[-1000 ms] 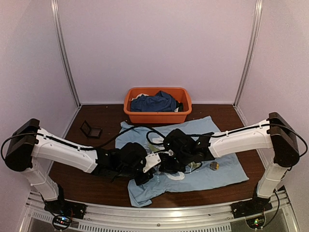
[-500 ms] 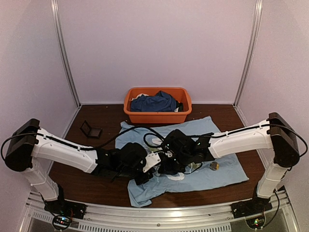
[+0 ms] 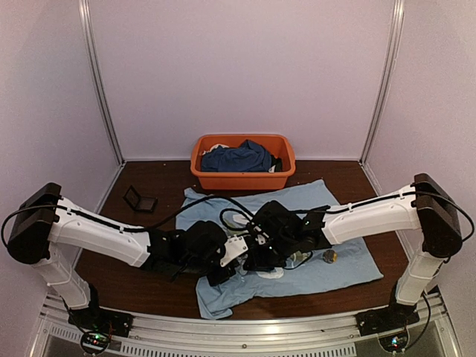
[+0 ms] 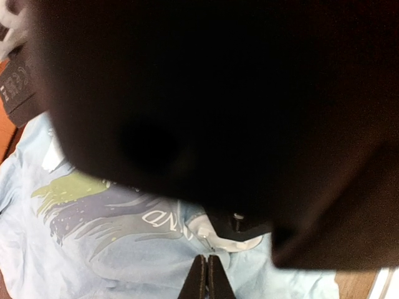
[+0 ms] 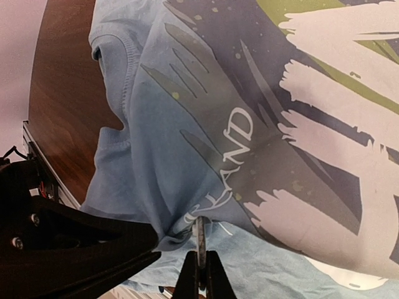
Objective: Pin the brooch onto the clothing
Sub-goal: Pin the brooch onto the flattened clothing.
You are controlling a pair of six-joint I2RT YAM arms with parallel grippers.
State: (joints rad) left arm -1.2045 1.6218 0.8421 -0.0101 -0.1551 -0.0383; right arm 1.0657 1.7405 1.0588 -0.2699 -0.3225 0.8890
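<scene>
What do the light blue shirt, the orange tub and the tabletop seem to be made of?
Shirt: soft matte knit, probably cotton; it creases, collar ribbed. Tub: smooth moulded plastic, likely, uniform colour. Tabletop: dark wood or wood-look laminate; grain streaks, slight sheen.

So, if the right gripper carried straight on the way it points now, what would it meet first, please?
The T-shirt: the right gripper, jaws shut, points at the fabric just ahead, near the print edge. A thin silvery sliver between the jaws seems to touch the cloth, though depth is unclear.
</scene>
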